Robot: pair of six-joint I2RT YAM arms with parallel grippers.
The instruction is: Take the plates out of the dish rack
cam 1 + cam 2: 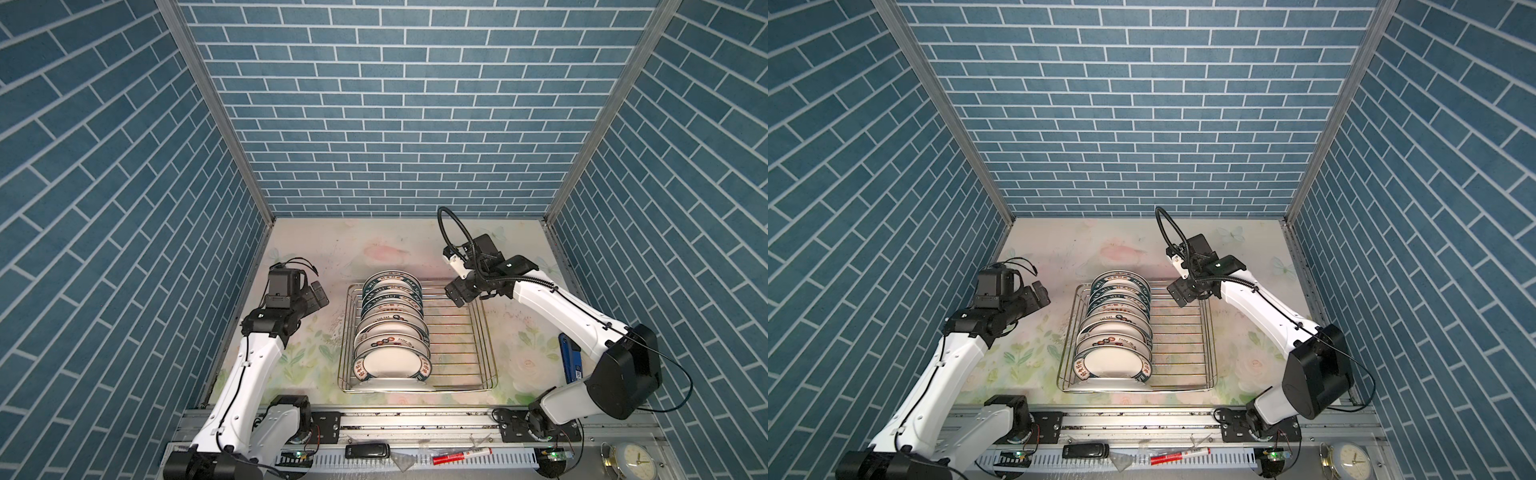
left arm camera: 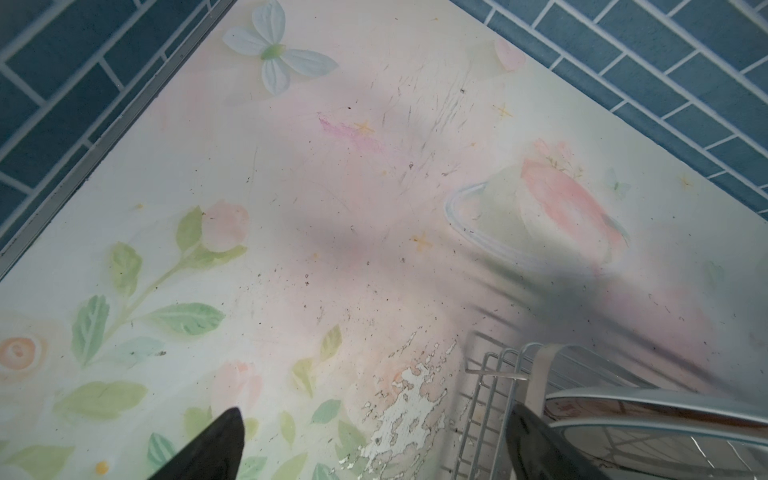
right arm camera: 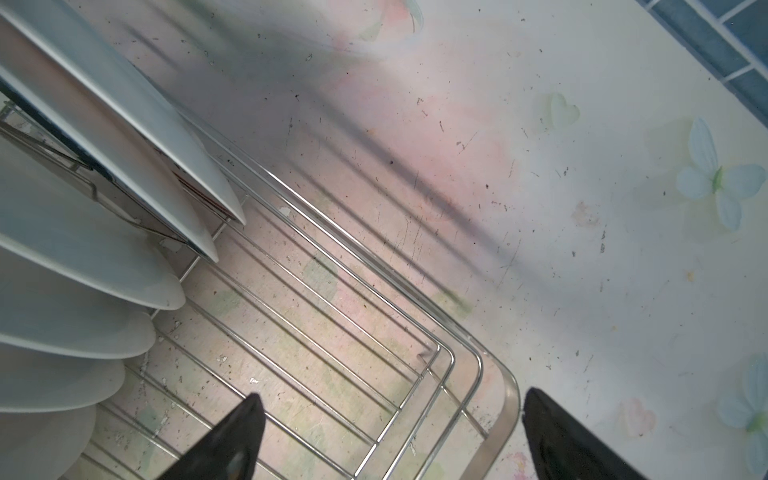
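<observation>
The dish rack (image 1: 455, 332) (image 1: 1183, 345), a silver wire basket, sits mid-table in both top views. Several white plates (image 1: 392, 328) (image 1: 1113, 328) stand on edge in a row along its left side. My left gripper (image 1: 318, 297) (image 1: 1040, 295) hangs open and empty, left of the rack's far left corner. In the left wrist view it (image 2: 376, 415) is over the floral mat, with the rack corner (image 2: 486, 374) and a plate rim (image 2: 665, 399) beside one finger. My right gripper (image 1: 455, 293) (image 1: 1177, 293) (image 3: 392, 395) is open above the rack's far right corner (image 3: 511, 399), holding nothing. The plates (image 3: 83, 249) are off to one side.
Blue tiled walls close in the table on three sides. A blue flat object (image 1: 569, 361) lies by the right arm's base. On the front rail are a black device (image 1: 368, 451), a red marker (image 1: 461, 455) and a clock (image 1: 636, 461).
</observation>
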